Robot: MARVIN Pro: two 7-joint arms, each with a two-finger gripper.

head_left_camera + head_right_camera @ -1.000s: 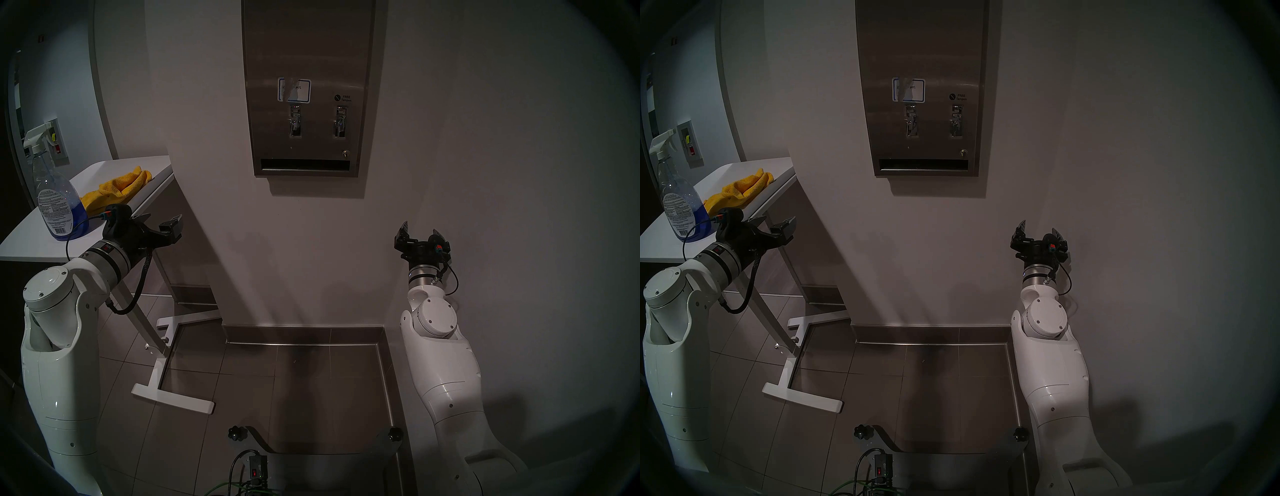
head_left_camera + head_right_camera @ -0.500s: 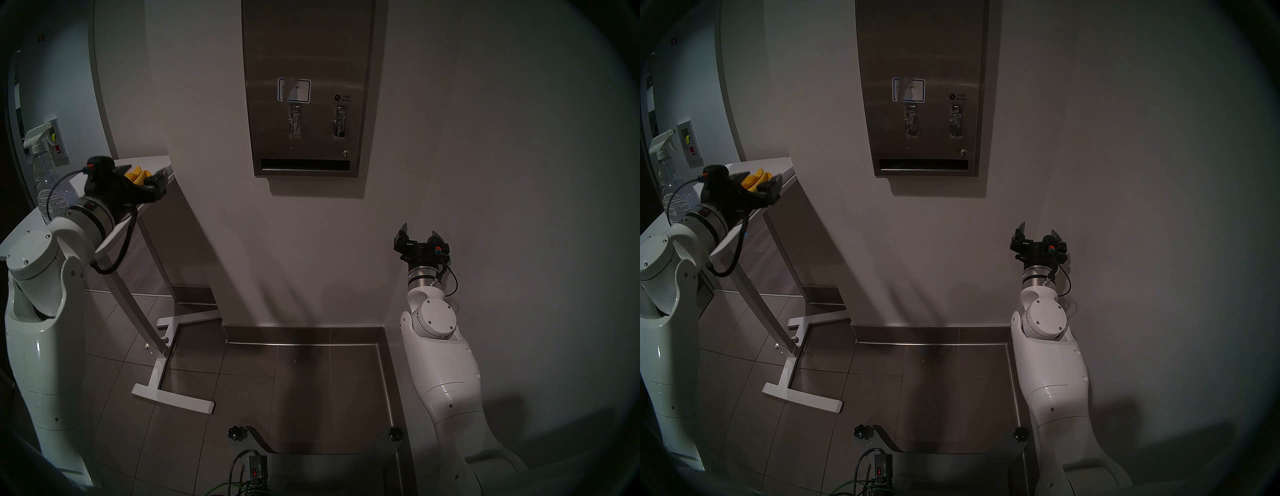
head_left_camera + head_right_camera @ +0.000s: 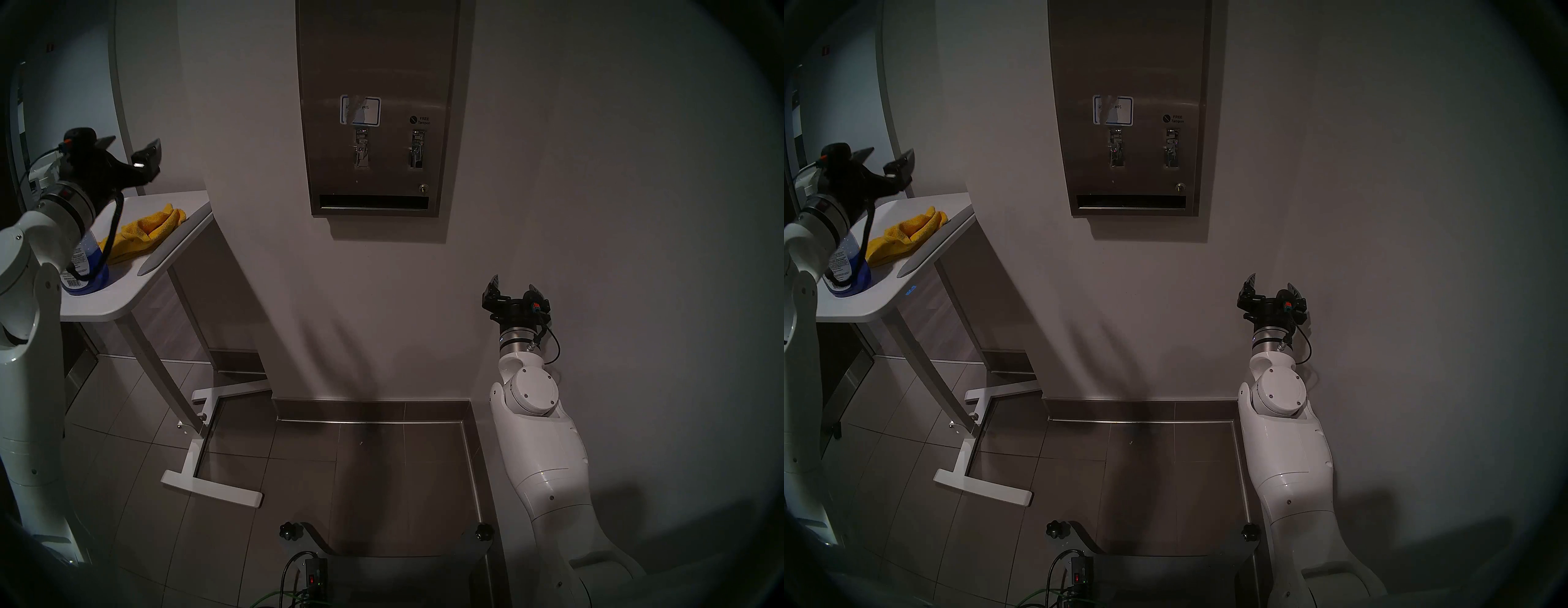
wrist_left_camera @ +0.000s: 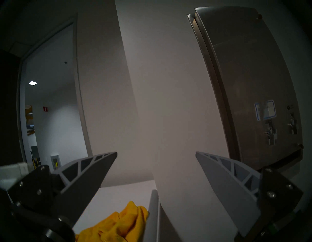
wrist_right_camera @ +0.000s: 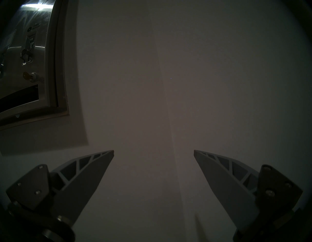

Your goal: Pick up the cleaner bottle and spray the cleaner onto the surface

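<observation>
My left gripper (image 3: 127, 146) hangs wide and empty to the right of the bottle's spray head (right gripper (image 3: 514, 285) wide too), so I should back off and line up to the left with its neck.

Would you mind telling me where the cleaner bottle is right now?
In the head views the cleaner bottle stands at the far left on the white table, beside the yellow cloth, partly hidden behind the left arm.
</observation>
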